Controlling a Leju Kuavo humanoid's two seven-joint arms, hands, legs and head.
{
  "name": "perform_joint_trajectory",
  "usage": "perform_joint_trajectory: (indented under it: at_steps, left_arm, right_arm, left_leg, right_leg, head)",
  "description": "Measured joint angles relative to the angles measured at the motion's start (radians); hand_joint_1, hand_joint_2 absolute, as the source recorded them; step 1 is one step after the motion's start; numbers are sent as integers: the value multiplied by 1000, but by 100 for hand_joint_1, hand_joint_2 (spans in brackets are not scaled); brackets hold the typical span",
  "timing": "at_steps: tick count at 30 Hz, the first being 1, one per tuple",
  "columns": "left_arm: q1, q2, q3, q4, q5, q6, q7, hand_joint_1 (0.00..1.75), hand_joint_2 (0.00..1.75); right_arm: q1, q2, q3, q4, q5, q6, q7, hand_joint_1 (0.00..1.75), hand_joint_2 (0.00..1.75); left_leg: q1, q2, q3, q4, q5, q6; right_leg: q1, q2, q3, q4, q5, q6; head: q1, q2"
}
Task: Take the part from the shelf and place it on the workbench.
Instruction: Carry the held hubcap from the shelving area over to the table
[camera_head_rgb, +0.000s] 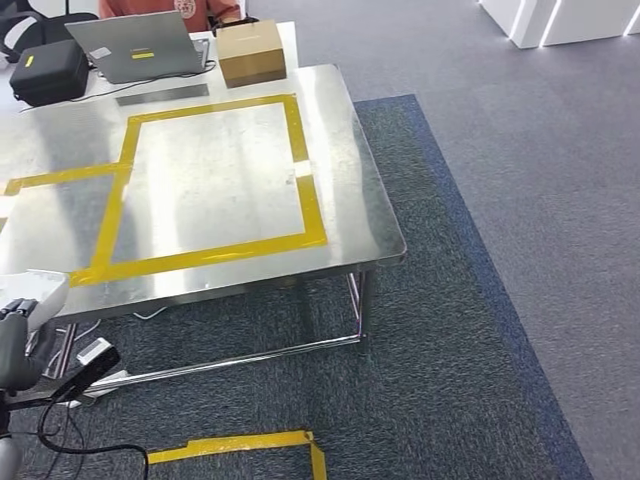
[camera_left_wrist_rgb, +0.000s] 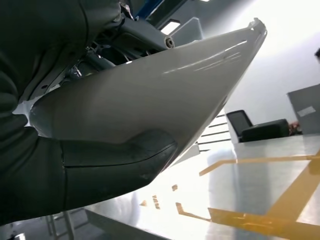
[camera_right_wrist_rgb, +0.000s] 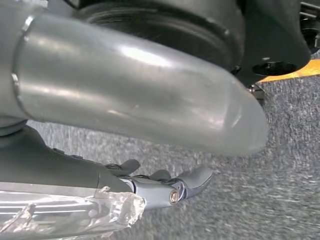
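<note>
The part (camera_head_rgb: 36, 292) is a long white curved shell, seen at the lower left of the head view just off the workbench's front left edge. My left hand (camera_head_rgb: 15, 345) grips it from below. In the left wrist view the part (camera_left_wrist_rgb: 158, 95) spans the frame, with my thumb (camera_left_wrist_rgb: 113, 160) pressed under it and the other fingers behind it. The workbench (camera_head_rgb: 226, 170) is a shiny steel table marked with a yellow tape square. My right hand (camera_right_wrist_rgb: 166, 185) hangs over grey carpet with its fingers stretched out and nothing in them.
A cardboard box (camera_head_rgb: 250, 52), a laptop (camera_head_rgb: 140, 45) and a black case (camera_head_rgb: 49, 72) sit along the bench's far edge, with a person in orange (camera_head_rgb: 162, 8) behind. Cables and a power strip (camera_head_rgb: 90, 355) lie under the bench. Yellow tape (camera_head_rgb: 249, 442) marks the carpet.
</note>
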Motion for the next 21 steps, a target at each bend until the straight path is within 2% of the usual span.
perform_joint_trajectory:
  at_steps: [1, 2, 3, 4, 5, 7, 8, 9, 10, 12, 14, 16, 17, 18, 19, 20, 21]
  left_arm:
    - [-2, 0, -2, 0, 1, -1, 2, 175, 175]
    - [-3, 0, -4, 0, 2, -2, 4, 175, 175]
    - [-3, -1, -6, 0, 3, -4, 6, 175, 175]
    - [-2, -1, -7, 0, 3, -6, 8, 175, 175]
    - [-1, -1, -8, 0, 4, -8, 10, 175, 175]
    - [0, 0, -8, 0, 5, -10, 14, 175, 175]
    - [-1, 0, -8, 0, 6, -11, 15, 175, 175]
    - [-2, 0, -9, 0, 6, -12, 15, 175, 175]
    - [-2, 0, -9, 0, 6, -13, 16, 175, 175]
    - [-2, 0, -10, -1, 6, -13, 16, 175, 175]
    - [-2, 0, -10, -1, 6, -13, 17, 175, 175]
    - [-4, -2, -11, -1, 8, -13, 17, 175, 175]
    - [-5, -4, -12, -1, 10, -14, 17, 175, 175]
    - [-4, -7, -13, -1, 12, -14, 17, 175, 175]
    - [-4, -10, -14, -1, 15, -15, 17, 175, 175]
    - [-4, -12, -16, -1, 16, -15, 17, 175, 175]
    - [-5, -13, -18, -1, 16, -15, 19, 175, 175]
  right_arm:
    - [1, 0, 0, 0, -1, 0, 0, 0, 0]
    - [2, 0, 0, 0, -2, 0, 0, 0, 0]
    - [3, 0, 0, 0, -4, 1, 0, 0, 0]
    - [2, 0, -1, 0, -8, 2, 0, 0, 0]
    - [1, 0, -1, 0, -13, 4, -1, 0, 0]
    - [-2, 1, -1, 0, -20, 6, -2, 0, 0]
    - [-3, 1, -1, 0, -22, 7, -3, 0, 0]
    - [-4, 2, -1, 0, -22, 7, -4, 0, 0]
    - [-4, 2, -1, 0, -22, 7, -4, 0, 0]
    - [-3, 2, -2, 0, -22, 7, -4, 0, 0]
    - [-4, 2, -2, 0, -22, 8, -5, 0, 0]
    - [-4, 2, -2, 0, -24, 8, -6, 0, 0]
    - [-2, 1, -2, 0, -26, 10, -11, 0, 0]
    - [0, 0, -4, 0, -27, 13, -20, 0, 0]
    - [1, -1, -6, 0, -28, 16, -30, 0, 0]
    - [2, -2, -8, 0, -28, 19, -39, 0, 0]
    - [2, -3, -9, 0, -28, 19, -45, 0, 0]
  left_leg:
    - [-5, 26, -35, 72, -33, 5]
    - [-9, 36, -71, 143, -61, 10]
    - [-13, 40, -95, 193, -75, 16]
    - [-18, 40, -103, 209, -70, 24]
    - [-24, 41, -92, 187, -46, 35]
    - [-39, 48, -30, 73, 17, 63]
    - [-46, 54, -1, 18, 35, 74]
    - [-52, 59, 17, -18, 39, 81]
    - [-55, 63, 24, -34, 34, 84]
    - [-55, 60, 27, -49, 32, 81]
    - [-51, 55, 33, -63, 36, 80]
    - [-49, 50, 37, -68, 37, 80]
    - [-50, 47, 36, -68, 36, 82]
    - [-52, 44, 37, -68, 35, 83]
    - [-54, 40, 38, -68, 34, 85]
    - [-56, 37, 40, -68, 33, 85]
    - [-59, 34, 43, -68, 32, 86]
  right_leg:
    - [5, -14, 0, 0, -1, -4]
    - [11, -27, 0, 0, -3, -8]
    - [16, -38, 0, 0, -6, -12]
    - [21, -48, 1, 0, -8, -15]
    - [26, -54, 4, 0, -10, -18]
    - [33, -65, 8, -1, -15, -20]
    - [36, -68, 10, 0, -17, -19]
    - [38, -70, 9, 0, -19, -16]
    - [39, -73, 8, 0, -20, -13]
    - [38, -76, 8, -2, -21, -3]
    - [36, -53, -4, 23, -41, 7]
    - [35, -19, -55, 123, -91, 13]
    - [35, -11, -92, 191, -117, 14]
    - [35, -7, -125, 244, -130, 15]
    - [36, -6, -144, 268, -124, 15]
    - [36, -6, -145, 253, -99, 13]
    - [37, -4, -126, 201, -58, 8]
  head:
    - [-1, 0]
    - [-2, 0]
    - [-2, 0]
    - [-2, 0]
    - [-1, 0]
    - [-1, 0]
    - [-1, 0]
    - [-1, 0]
    - [-1, 0]
    - [-1, 0]
    - [1, 0]
    - [4, 0]
    - [5, 0]
    - [6, 0]
    - [6, 0]
    - [6, 0]
    - [6, 0]
